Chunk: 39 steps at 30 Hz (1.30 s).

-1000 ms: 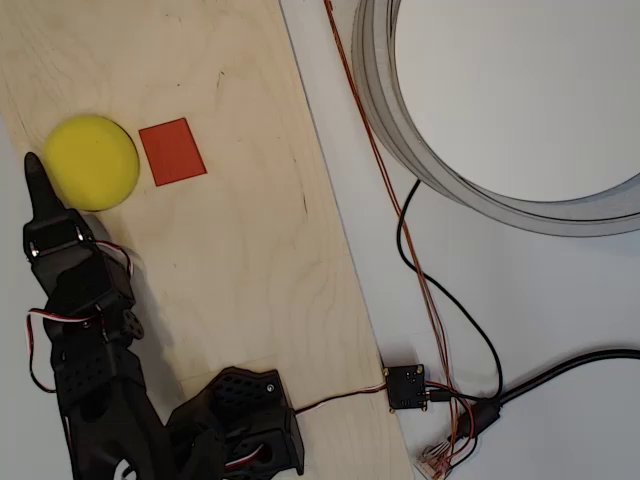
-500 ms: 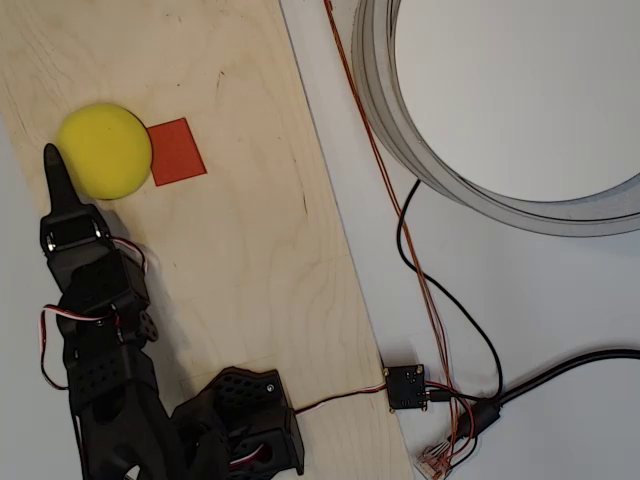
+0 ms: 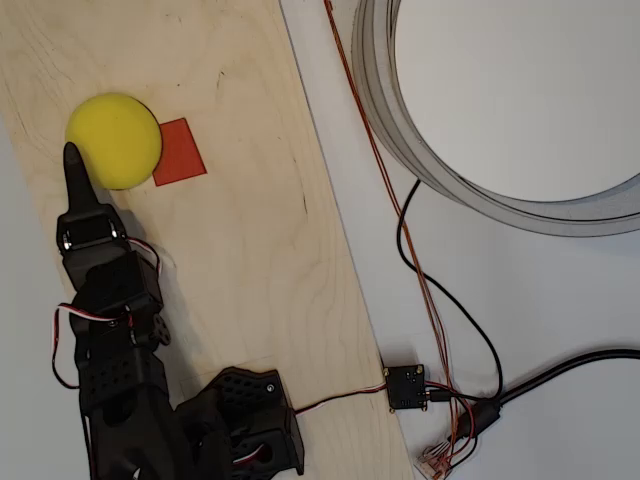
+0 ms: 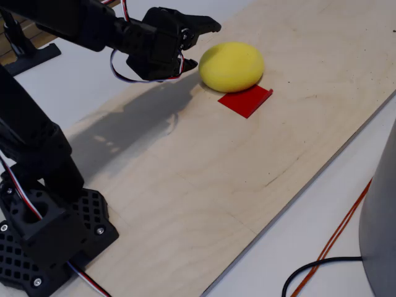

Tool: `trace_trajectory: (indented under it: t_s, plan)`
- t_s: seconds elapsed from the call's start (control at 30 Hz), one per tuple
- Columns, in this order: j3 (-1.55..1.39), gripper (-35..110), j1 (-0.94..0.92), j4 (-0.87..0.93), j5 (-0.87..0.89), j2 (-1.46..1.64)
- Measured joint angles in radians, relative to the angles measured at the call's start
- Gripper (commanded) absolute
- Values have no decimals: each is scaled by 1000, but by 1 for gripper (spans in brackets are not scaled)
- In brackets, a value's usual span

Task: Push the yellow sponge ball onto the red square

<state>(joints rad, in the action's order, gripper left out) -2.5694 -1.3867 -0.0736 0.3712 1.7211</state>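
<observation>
Moved since the earlier overhead frames: the yellow sponge ball (image 3: 114, 141) has been carried rightward across the plywood board (image 3: 250, 260), from just beside the red square (image 3: 181, 154) to overlapping its left edge; the gripper (image 3: 72, 158) has been advanced with it, its dark tip now pressed against the ball's lower-left flank

Meaning for the task (a judgement): the push is under way and partly effective, since only the near strip of the square is covered and most of its surface is left bare. Further travel in the same rightward direction appears to be needed before the ball can be counted as resting on the patch

Gripper state: in the fixed view the gripper (image 4: 195, 44) is seen with two fingers wide apart at the tips, one above the other, nothing held between them; the ball is contacted from outside, not grasped

Ball position: on the board, touching the gripper tip on one side and lying over the square's edge on the other, as seen in the fixed view for the ball (image 4: 232, 65) and square (image 4: 246, 101)

Count:
- yellow sponge ball: one
- red square: one
- robot arm with gripper: one
- plywood board: one
- large grey ring (image 3: 400, 120), off the board: one
- black and orange cables (image 3: 440, 300) with a small black connector box (image 3: 406, 386): several, one box
</observation>
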Motion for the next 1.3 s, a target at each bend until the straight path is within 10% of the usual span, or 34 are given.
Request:
trace_trajectory:
  t_s: [1.3]
  plan:
    - [367, 33, -31, 0, -94, -218]
